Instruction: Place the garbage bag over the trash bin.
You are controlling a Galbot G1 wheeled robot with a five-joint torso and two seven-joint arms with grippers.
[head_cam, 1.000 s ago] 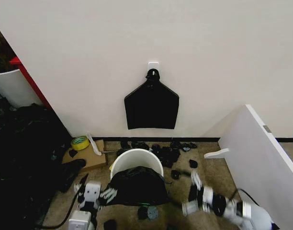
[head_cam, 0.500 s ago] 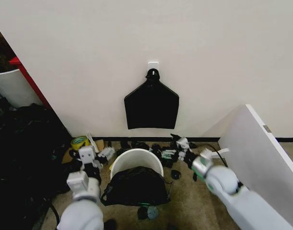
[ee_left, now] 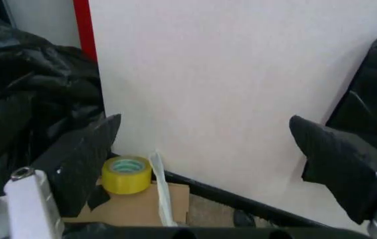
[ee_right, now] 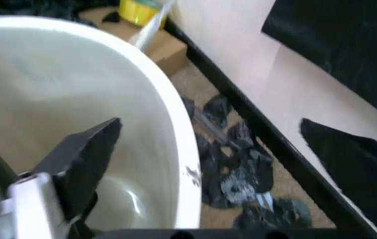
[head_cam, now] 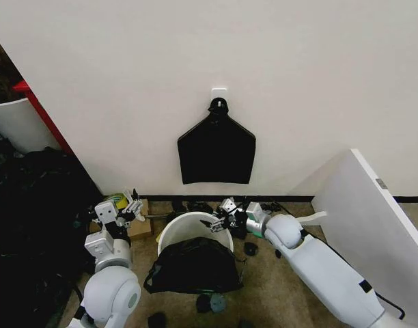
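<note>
Garbage bag (head_cam: 194, 265) hangs bunched over the trash bin's (head_cam: 169, 231) near rim, its far rim bare, closer to the empty, spread-jawed right gripper (head_cam: 220, 217) than the equally spread left gripper (head_cam: 130, 206).

Garbage bag (head_cam: 193, 266) covers the near wall of the trash bin (head_cam: 195, 224), base hidden. In the right wrist view the bin rim (ee_right: 175, 149) is cut off by the edge. Yellow tape roll (head_cam: 114, 201) partly hidden behind the left gripper (head_cam: 132, 203).
</note>
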